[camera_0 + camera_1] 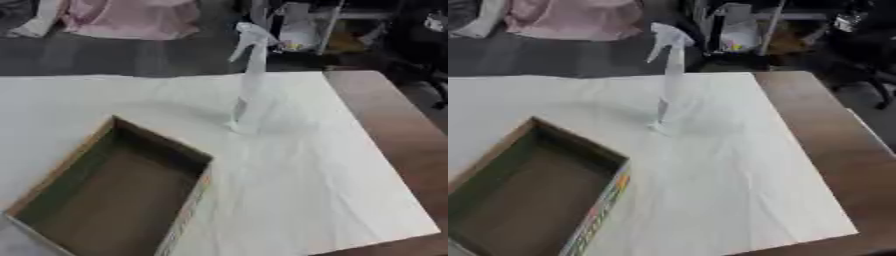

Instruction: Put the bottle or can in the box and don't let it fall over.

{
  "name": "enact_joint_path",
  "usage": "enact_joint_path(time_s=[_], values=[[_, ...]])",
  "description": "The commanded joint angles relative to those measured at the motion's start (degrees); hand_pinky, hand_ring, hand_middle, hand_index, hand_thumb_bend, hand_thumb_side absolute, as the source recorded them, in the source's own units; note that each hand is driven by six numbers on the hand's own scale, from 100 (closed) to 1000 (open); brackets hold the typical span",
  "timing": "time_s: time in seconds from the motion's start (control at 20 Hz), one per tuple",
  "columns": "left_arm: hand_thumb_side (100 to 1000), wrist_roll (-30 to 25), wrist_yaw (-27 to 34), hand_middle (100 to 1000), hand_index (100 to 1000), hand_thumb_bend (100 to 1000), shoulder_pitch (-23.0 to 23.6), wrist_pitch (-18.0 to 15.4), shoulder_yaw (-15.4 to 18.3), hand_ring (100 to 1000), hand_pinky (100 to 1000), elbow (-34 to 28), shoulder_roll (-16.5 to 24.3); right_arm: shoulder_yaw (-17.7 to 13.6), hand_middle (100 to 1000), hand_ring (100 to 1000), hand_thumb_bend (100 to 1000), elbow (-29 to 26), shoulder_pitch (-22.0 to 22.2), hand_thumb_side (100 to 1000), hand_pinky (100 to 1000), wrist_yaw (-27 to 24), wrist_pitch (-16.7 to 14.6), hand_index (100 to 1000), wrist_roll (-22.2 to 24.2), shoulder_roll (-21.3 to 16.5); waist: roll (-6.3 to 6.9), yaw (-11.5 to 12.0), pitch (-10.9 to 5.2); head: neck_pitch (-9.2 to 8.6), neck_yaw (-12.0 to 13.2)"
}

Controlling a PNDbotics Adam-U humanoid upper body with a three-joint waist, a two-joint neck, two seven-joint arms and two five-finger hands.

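Note:
A tall clear spray bottle [249, 82] with a white trigger head stands upright on the white sheet [306, 165], near the middle of the table. An open cardboard box [109, 192] with a brown inside lies at the lower left, its near corner a short way in front and left of the bottle. Nothing is inside the box. Neither of my hands shows in either view.
The white sheet covers most of the brown wooden table [394, 115], whose bare strip runs down the right side. Beyond the far edge lie a pink cloth [131, 17] and a metal rack [745, 25] on the dark floor.

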Motion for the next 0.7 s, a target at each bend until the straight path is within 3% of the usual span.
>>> enact_joint_path(time_s=[0.05, 0.3, 0.45, 0.7], values=[[746, 0.0, 0.5, 691, 906, 100, -0.5, 0.2, 0.0, 748, 596, -1.1, 1.5, 1.1, 970, 1000, 100, -0.4, -1.7, 415, 810, 0.6, -12.4, 995, 10.9, -0.2, 0.13, 0.2, -1.14, -0.60, -0.3], [746, -0.1, 0.7, 691, 906, 100, -0.6, 0.4, -0.1, 748, 595, -1.1, 1.3, 2.2, 973, 1000, 100, -0.1, -3.0, 414, 809, 0.4, -13.0, 1000, 10.9, 2.3, 0.18, 0.5, -1.23, -0.51, -0.6], [746, -0.2, 0.8, 690, 906, 100, -0.8, 0.5, -0.2, 748, 595, -1.1, 1.3, 2.5, 977, 1000, 100, 0.4, -3.5, 489, 807, 0.2, -13.1, 1000, 10.9, 3.6, 0.15, 0.7, -1.19, -0.58, -0.7], [747, -0.3, 0.8, 690, 906, 100, -1.0, 0.8, -0.3, 748, 594, -1.1, 1.2, 3.6, 980, 1000, 100, 0.7, -4.0, 508, 803, -1.3, -13.2, 1000, 10.9, 5.2, 0.03, 1.0, -1.11, -0.72, -0.9]])
